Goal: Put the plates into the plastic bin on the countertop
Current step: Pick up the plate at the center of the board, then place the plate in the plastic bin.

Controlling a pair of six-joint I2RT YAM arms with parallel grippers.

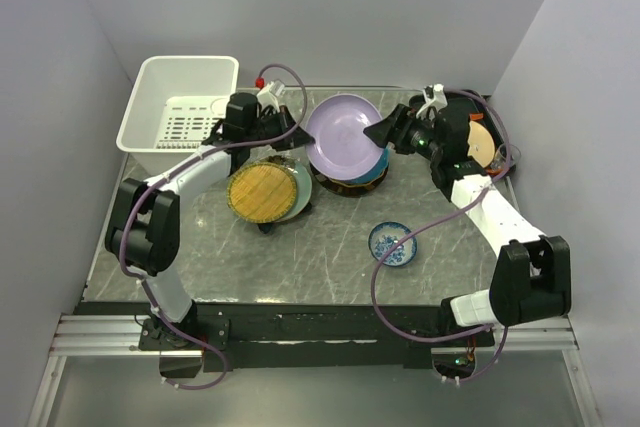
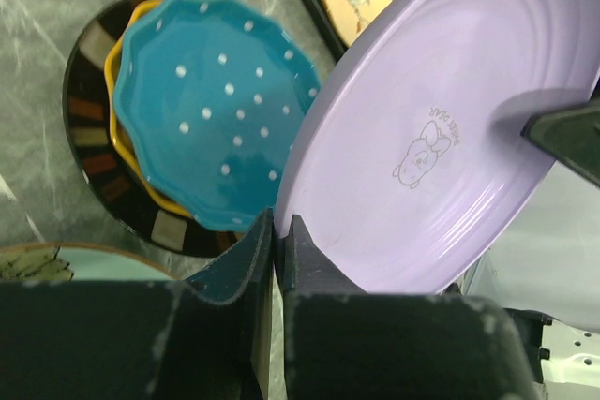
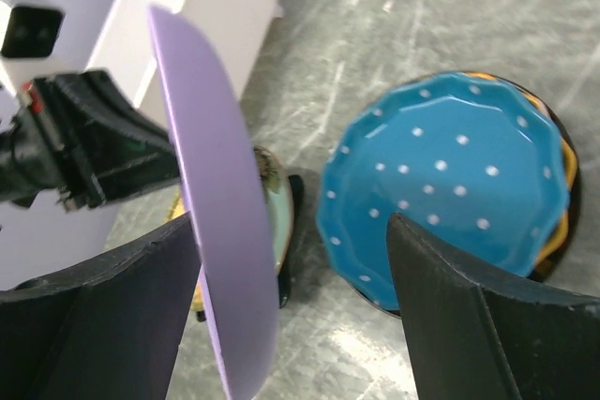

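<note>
Over the far middle of the bench (image 1: 330,262), the lavender plate (image 1: 343,130) stands tilted on edge in the air. It is above a stack topped by a teal dotted plate (image 2: 211,110), with an orange plate (image 2: 119,91) and a dark brown plate (image 2: 89,124) beneath. The left gripper (image 2: 278,236) is pressed together on the lavender plate's left rim, pinching it. The right gripper (image 3: 286,231) is spread wide at the opposite rim, one finger on each side of the plate; whether either finger touches it I cannot tell. The white plastic bin (image 1: 150,107) sits at the far left corner of the bench, and the lavender plate is outside it, to its right. Toward the left side of the bench, a yellow woven-pattern plate (image 1: 262,192) lies on a pale green plate (image 1: 302,185). A small blue-and-white dish (image 1: 391,243) lies toward the near right, and a tan plate (image 1: 481,142) is at the far right edge.
</note>
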